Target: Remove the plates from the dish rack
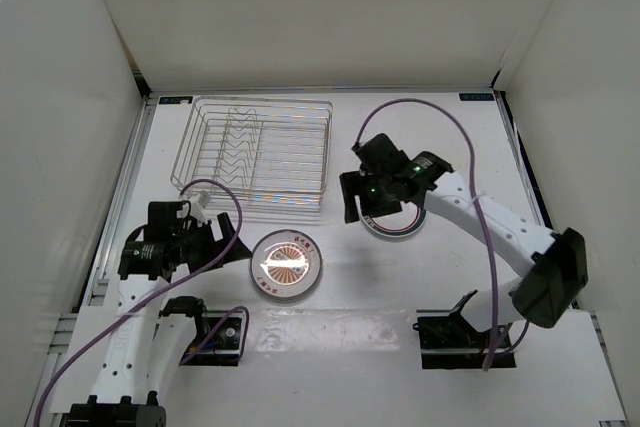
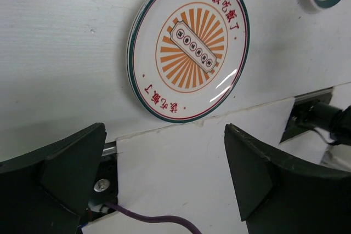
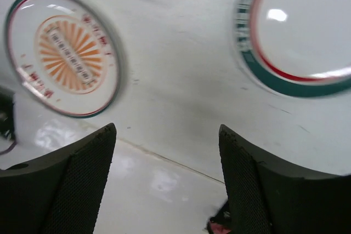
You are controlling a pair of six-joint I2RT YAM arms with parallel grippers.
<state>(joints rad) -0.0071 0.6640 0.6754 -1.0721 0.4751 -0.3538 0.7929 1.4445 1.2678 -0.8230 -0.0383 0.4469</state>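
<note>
The silver wire dish rack [image 1: 255, 155] stands at the back left, with no plate showing in it. One orange-sunburst plate [image 1: 286, 265] lies flat on the table in front of it, also in the left wrist view [image 2: 189, 45] and the right wrist view [image 3: 63, 53]. The white plate with the green-and-red rim [image 1: 398, 225] lies flat to its right, partly under my right gripper [image 1: 360, 205]; it also shows in the right wrist view [image 3: 299, 31]. My right gripper [image 3: 167, 152] is open and empty. My left gripper [image 1: 222, 239] [image 2: 164, 157] is open and empty, left of the sunburst plate. A second sunburst plate is not seen apart.
White walls enclose the table on three sides. The arm bases [image 1: 215, 332] and purple cables [image 1: 420, 107] sit along the near edge. A table seam [image 2: 164, 130] runs just in front of the sunburst plate.
</note>
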